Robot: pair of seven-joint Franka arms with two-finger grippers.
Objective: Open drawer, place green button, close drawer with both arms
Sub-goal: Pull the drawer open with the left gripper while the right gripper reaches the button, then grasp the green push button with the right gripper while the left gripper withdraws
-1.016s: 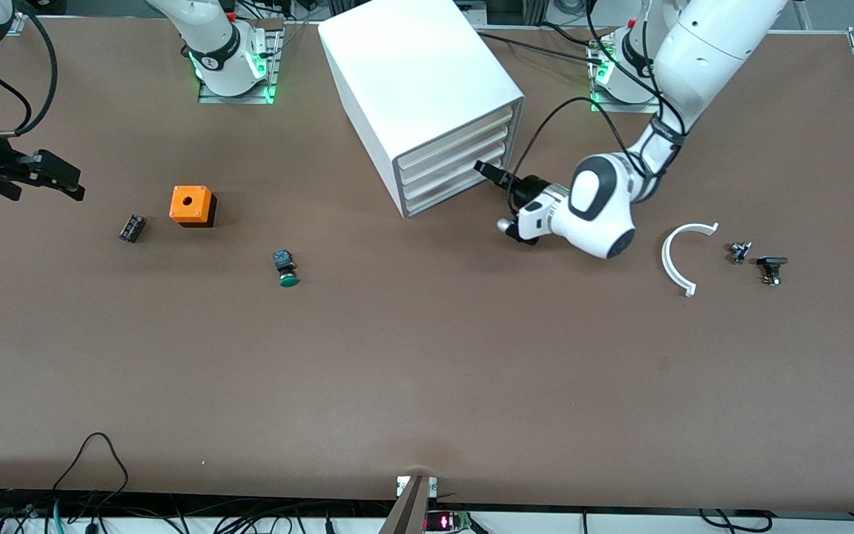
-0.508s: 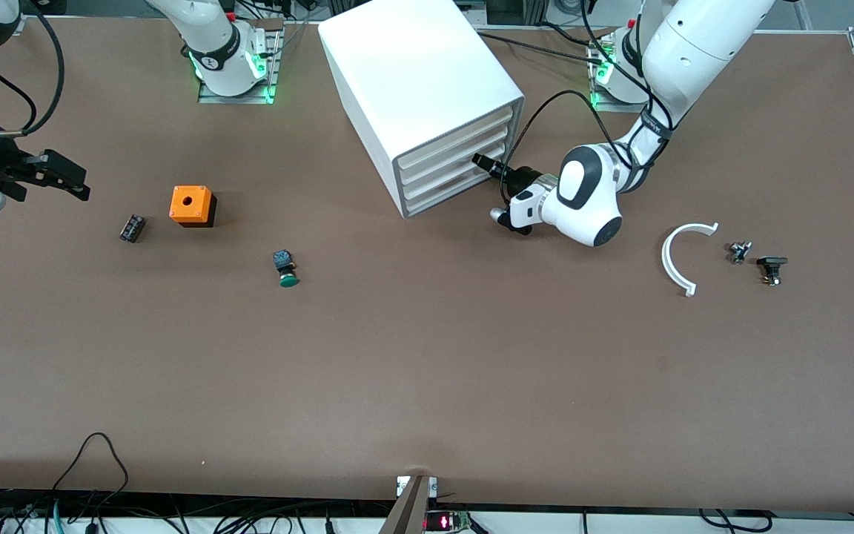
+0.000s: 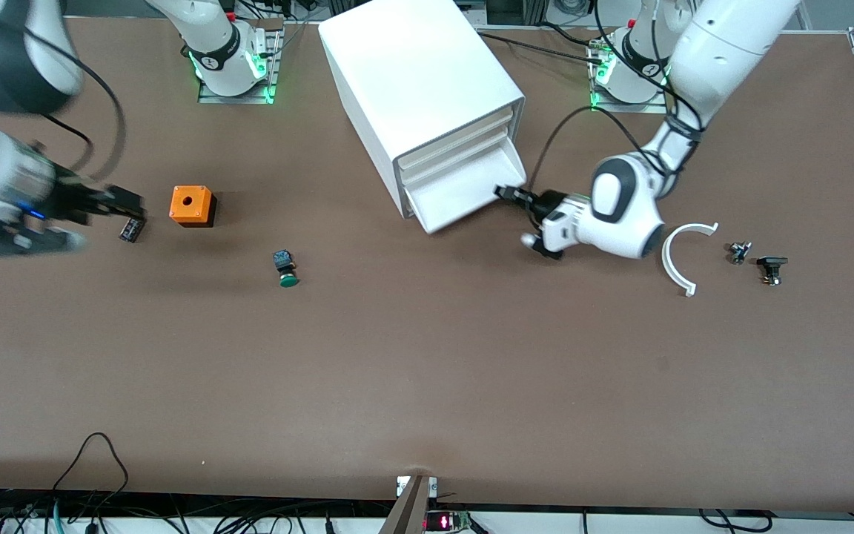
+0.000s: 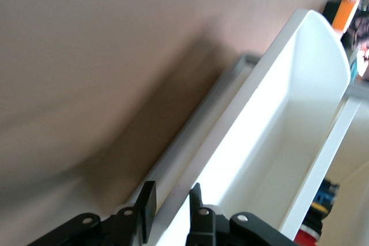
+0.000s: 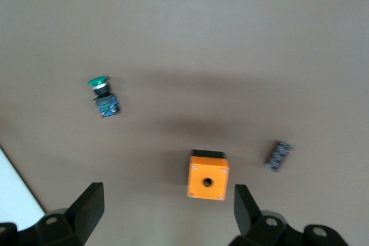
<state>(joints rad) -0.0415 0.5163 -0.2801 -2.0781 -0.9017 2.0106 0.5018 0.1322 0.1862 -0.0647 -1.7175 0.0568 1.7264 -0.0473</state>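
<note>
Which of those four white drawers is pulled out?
The second-lowest drawer. It juts out from the cabinet; the left gripper holds its rim.

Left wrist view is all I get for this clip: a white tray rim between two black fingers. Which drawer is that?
Observer: The second-lowest drawer of the white cabinet, pulled out. The left gripper is shut on its rim, at the corner toward the left arm's end.
Operator: Is the button in it?
Observer: No. The button lies on the table, nearer the front camera than the orange box.
Operator: And the right arm?
Observer: The right gripper is open, over the table by the small black block.
</note>
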